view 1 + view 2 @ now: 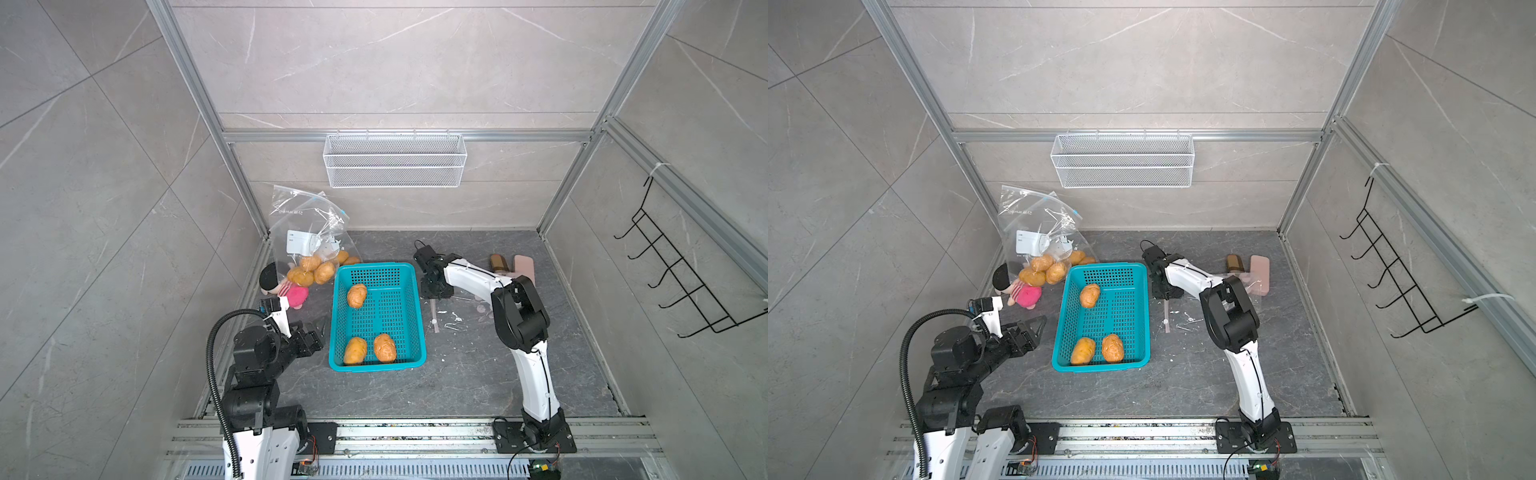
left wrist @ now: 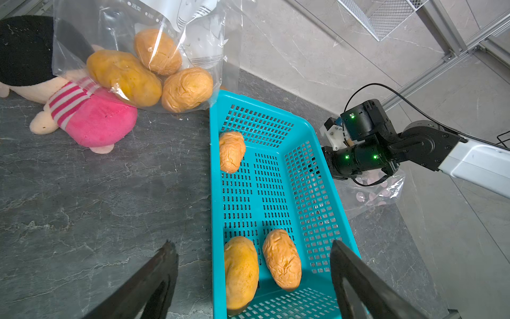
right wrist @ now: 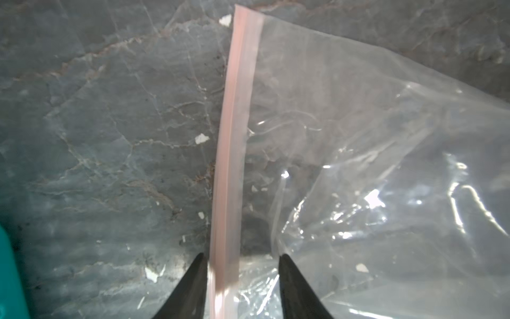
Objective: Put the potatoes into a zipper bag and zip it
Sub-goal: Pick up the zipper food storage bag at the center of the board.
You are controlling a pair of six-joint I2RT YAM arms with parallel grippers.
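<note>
**A:** Top views first. Where is everything?

**B:** Three potatoes [image 1: 356,296] lie loose in the blue basket [image 1: 388,311], mid-table [image 1: 457,374]. One is toward the far end, two are side by side at the near end. More of them sit in a clear bag [image 1: 309,224] standing in the far left corner. It is just beside the basket's far corner and leans on a pink doll [image 1: 296,296].

**A:** And the arms?

**B:** The left gripper [image 1: 1038,328] is raised, beside the basket's near left side and apart from it. The right gripper [image 1: 434,294] points down just right of the basket's far end, above a pinkish zip strip [image 1: 434,320].

**A:** Left wrist view?

**B:** The fingers [image 2: 154,279] are spread wide with nothing gripped. The basket's near end and its two potatoes lie below them. Three potatoes show through the standing bag's plastic, and its lower corner meets the basket rim. A second bag [image 2: 380,193] lies crumpled under the right arm's wrist.

**A:** Right wrist view?

**B:** That second bag [image 3: 386,165] lies flat on the table, and its zip strip [image 3: 226,154] runs away from the gripper. The jaws are partly open and straddle the strip's near end. One tip is just beside the strip, the other apart from it. The strip is not pinched. A sliver of the basket [image 3: 11,276] shows at the edge.
</note>
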